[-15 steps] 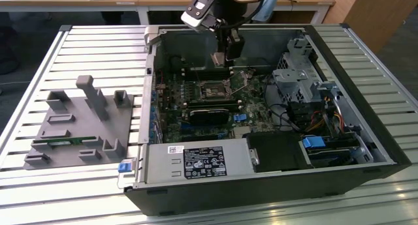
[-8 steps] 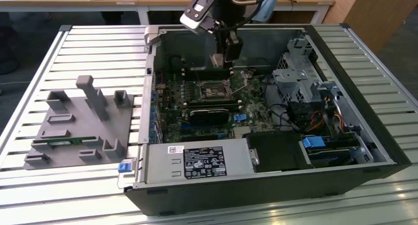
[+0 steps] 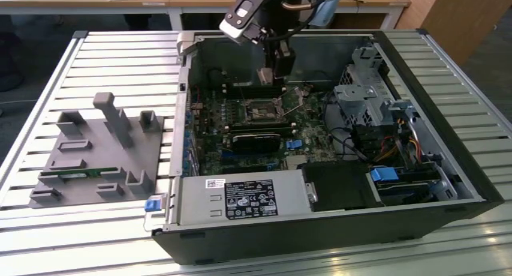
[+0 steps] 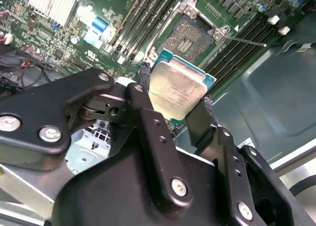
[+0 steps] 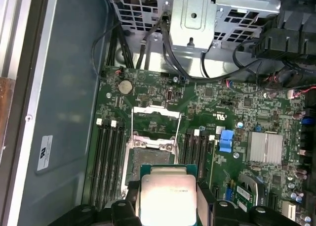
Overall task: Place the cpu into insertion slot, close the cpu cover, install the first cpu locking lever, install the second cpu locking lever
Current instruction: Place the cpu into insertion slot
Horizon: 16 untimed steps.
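Fingers (image 4: 200,121) grip the cpu (image 4: 177,87) by opposite edges, chip level, clear above the board; open slot (image 4: 190,38) just beyond it, toward the raised cover (image 5: 155,110).

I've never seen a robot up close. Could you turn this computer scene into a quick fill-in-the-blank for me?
1. The jaws are ___ on the cpu.
2. The insertion slot is ___, holding no chip.
3. The cpu cover stands ___, lifted off the slot.
4. The cpu hangs ___ the green motherboard.
Missing words: shut; empty; open; above.
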Available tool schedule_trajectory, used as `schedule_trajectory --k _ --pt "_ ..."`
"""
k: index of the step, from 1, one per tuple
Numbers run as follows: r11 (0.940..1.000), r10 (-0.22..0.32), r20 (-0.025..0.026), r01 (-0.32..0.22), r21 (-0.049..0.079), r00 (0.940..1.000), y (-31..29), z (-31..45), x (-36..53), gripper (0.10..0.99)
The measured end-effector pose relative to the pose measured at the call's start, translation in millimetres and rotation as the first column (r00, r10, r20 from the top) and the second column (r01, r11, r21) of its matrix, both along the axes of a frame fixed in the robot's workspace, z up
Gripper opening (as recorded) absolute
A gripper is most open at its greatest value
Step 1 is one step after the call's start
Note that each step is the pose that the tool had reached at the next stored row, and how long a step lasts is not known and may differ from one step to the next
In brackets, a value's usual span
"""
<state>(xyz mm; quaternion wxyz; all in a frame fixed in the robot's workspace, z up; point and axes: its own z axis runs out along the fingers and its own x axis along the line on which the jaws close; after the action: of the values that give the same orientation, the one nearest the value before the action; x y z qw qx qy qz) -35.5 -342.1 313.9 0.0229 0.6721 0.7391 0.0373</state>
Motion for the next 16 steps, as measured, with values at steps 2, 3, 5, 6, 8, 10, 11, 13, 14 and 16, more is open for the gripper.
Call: schedule_trajectory --k 2,3,5,6,8,10,11,13,14,16 --pt "1.0 -0.001 0.0001 0.001 0.0 1.0 0.0 -1.1 -0.1 0.541" --pt "1.0 -0.001 0.0 0.001 0.0 1.0 0.0 -1.7 -0.1 0.541" --pt "1.0 -0.001 0.0 0.001 0.0 1.0 0.0 -2.9 -0.1 0.541" --pt "1.0 -0.001 0.0 0.001 0.0 1.0 0.0 -3.4 -0.1 0.541" --pt "1.0 -0.001 0.0 0.001 0.0 1.0 0.0 -4.4 -0.1 0.541" --pt "1.0 -0.001 0.0 0.001 0.0 1.0 0.0 -5.4 -0.2 0.541" --pt "1.0 -0.001 0.0 0.001 0.0 1.0 0.0 -5.9 -0.2 0.541" --pt "1.0 -0.001 0.0 0.001 0.0 1.0 0.0 -6.9 -0.2 0.541" --pt "1.0 -0.001 0.0 0.001 0.0 1.0 0.0 -7.4 -0.2 0.541" --pt "1.0 -0.001 0.0 0.001 0.0 1.0 0.0 -8.4 -0.2 0.541"
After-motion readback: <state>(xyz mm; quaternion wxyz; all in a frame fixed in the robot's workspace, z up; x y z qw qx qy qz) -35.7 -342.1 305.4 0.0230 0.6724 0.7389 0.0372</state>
